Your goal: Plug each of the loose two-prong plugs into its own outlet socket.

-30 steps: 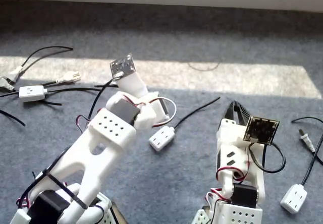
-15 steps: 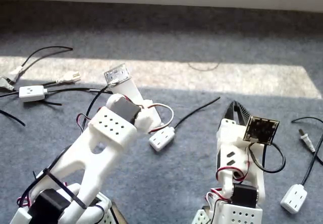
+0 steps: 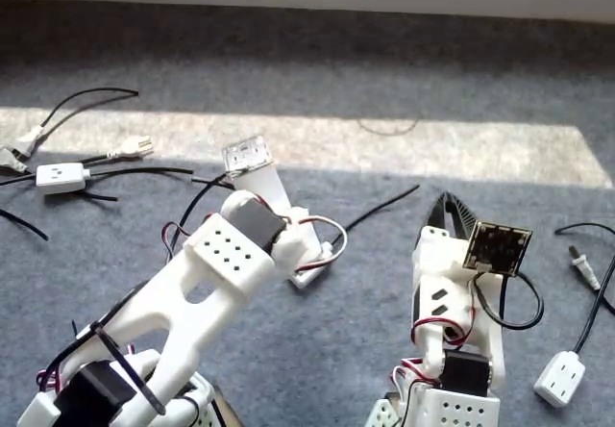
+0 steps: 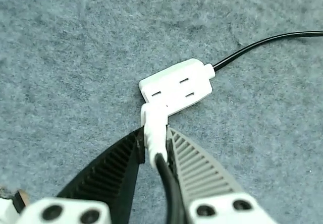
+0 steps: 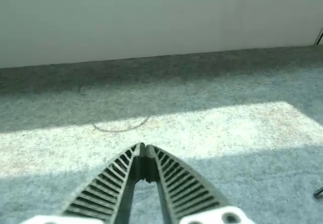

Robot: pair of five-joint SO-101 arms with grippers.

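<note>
My left gripper [image 4: 154, 137] is shut on a white two-prong plug [image 4: 155, 120] with a black cord. The plug's front end is over a corner of the top face of a white outlet socket [image 4: 177, 85] lying on the grey carpet, slots facing up; I cannot tell whether the prongs are inside. In the high view the left arm [image 3: 231, 254] leans over this socket and hides most of it. My right gripper [image 3: 454, 212] is held up off the carpet, shut and with nothing in it, its fingertips [image 5: 137, 152] pressed together.
At the far left lie another white socket [image 3: 60, 175], a white plug [image 3: 136, 145] and tangled black cords. At the right lie a third socket [image 3: 559, 377] and a loose plug [image 3: 582, 265]. A sunlit band crosses the carpet behind.
The left arm has swung right and down over the middle socket, which now lies mostly under its wrist. The right arm has not moved.
</note>
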